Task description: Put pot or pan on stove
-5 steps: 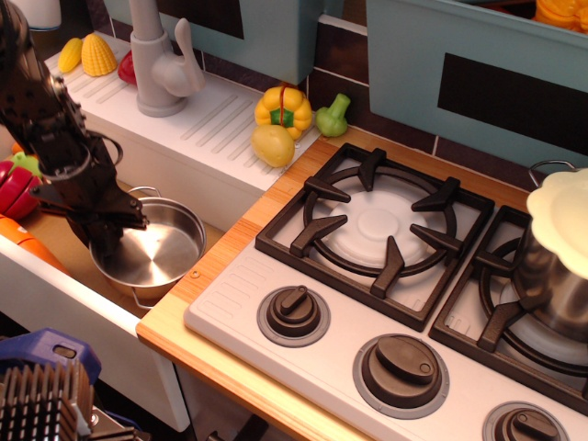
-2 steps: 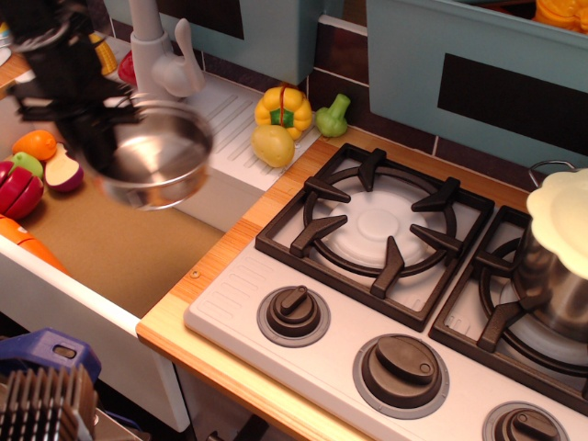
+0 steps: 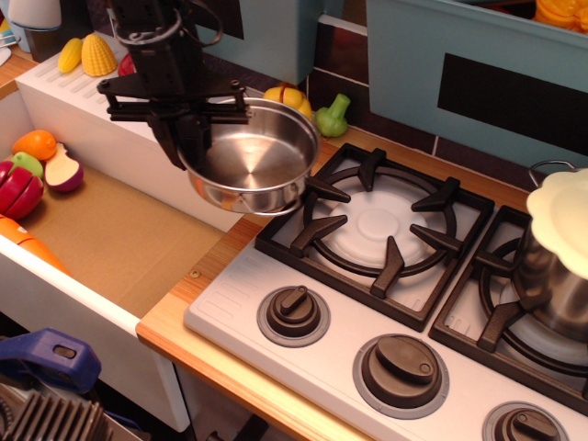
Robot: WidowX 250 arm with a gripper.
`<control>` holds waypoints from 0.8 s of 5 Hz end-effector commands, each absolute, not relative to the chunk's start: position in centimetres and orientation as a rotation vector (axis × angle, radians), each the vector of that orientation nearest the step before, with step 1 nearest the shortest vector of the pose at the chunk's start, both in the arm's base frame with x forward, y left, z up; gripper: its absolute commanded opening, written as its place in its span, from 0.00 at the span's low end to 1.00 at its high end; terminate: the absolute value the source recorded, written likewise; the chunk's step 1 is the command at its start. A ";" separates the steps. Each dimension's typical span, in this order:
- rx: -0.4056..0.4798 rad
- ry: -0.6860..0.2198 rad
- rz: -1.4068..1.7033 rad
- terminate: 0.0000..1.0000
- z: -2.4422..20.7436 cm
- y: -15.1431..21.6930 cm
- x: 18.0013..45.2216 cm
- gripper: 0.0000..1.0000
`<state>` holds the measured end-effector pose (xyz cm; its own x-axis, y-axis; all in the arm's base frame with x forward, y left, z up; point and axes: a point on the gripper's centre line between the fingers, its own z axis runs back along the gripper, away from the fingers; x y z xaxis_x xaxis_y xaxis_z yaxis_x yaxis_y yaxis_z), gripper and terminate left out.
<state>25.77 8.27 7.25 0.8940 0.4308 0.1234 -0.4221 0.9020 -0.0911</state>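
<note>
The small shallow shiny steel pot (image 3: 253,161) hangs in the air, held by its left rim, just left of the stove. My black gripper (image 3: 186,138) is shut on that rim and comes down from the upper left. The pot's right side reaches over the wooden counter edge and the left corner of the near-left burner grate (image 3: 377,225). The stove (image 3: 404,266) has a light grey-white top, black grates and round dark knobs along the front.
A taller steel pot with a cream lid (image 3: 556,248) stands on the right burner. Toy vegetables lie in the sink basin (image 3: 101,234) at left and behind it: a yellow pepper (image 3: 287,96), green piece (image 3: 333,115), corn (image 3: 96,55).
The gripper has lifted the pot out of the sink basin and carried it up and to the right, to the stove's left edge.
</note>
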 end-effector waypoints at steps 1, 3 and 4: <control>-0.072 -0.223 0.475 0.00 8.4 4.7 26.6 0.00; -0.187 -0.199 0.542 0.00 8.1 2.1 28.0 0.00; -0.255 -0.227 0.522 0.00 7.0 1.9 28.2 1.00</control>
